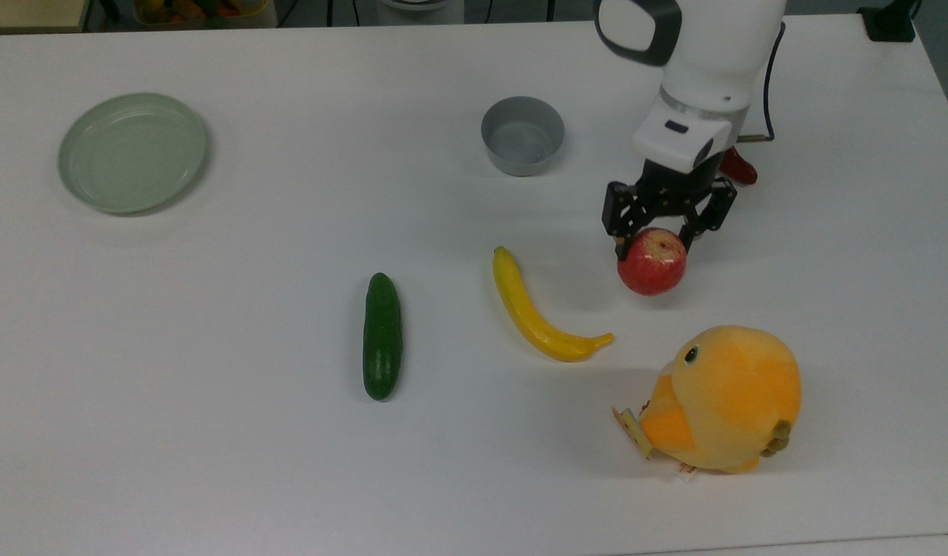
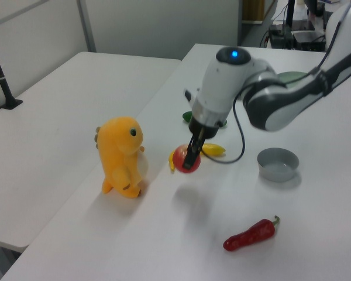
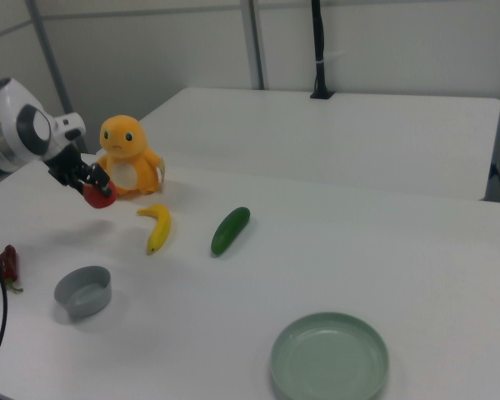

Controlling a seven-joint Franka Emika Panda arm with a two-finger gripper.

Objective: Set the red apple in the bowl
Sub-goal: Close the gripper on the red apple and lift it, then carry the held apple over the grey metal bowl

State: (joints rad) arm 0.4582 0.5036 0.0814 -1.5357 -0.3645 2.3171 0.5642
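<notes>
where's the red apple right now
The red apple is off the table, held in the gripper, on the robot's side of the banana and plush toy, toward the top view's right of the bowl.

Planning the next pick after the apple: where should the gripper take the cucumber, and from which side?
Probably at mid-length, from straight above. The cucumber lies flat on the table, its long axis running top to bottom in the top view, so the fingers should close across its narrow width, from the top view's left and right. Bare table flanks both sides; the banana lies apart on the top view's right.

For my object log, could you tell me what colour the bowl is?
The bowl is plain grey, inside and out; the top view shows it best.
</notes>
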